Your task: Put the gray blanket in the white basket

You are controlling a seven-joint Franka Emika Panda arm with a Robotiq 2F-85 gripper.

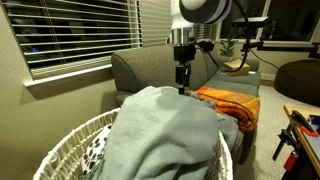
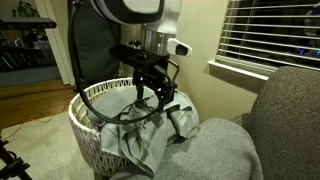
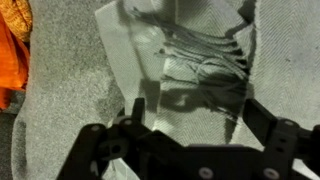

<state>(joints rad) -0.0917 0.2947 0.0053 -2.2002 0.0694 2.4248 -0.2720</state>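
Note:
The gray blanket [image 1: 165, 130] lies heaped in and over the white woven basket [image 1: 70, 145], and part of it trails over the rim toward the couch. Both exterior views show this, with the blanket [image 2: 145, 140] inside the basket [image 2: 85, 125]. My gripper [image 2: 150, 100] hangs just above the blanket, its fingers apart and empty. It also shows in an exterior view [image 1: 183, 80]. In the wrist view the open gripper [image 3: 195, 115] frames the creased blanket [image 3: 200, 65] below.
A gray couch [image 1: 150, 70] stands next to the basket, with an orange blanket [image 1: 230, 102] on its seat; that blanket also shows at the wrist view's left edge [image 3: 10, 45]. Window blinds [image 1: 80, 30] are behind. A stand with cables [image 2: 75, 40] rises by the basket.

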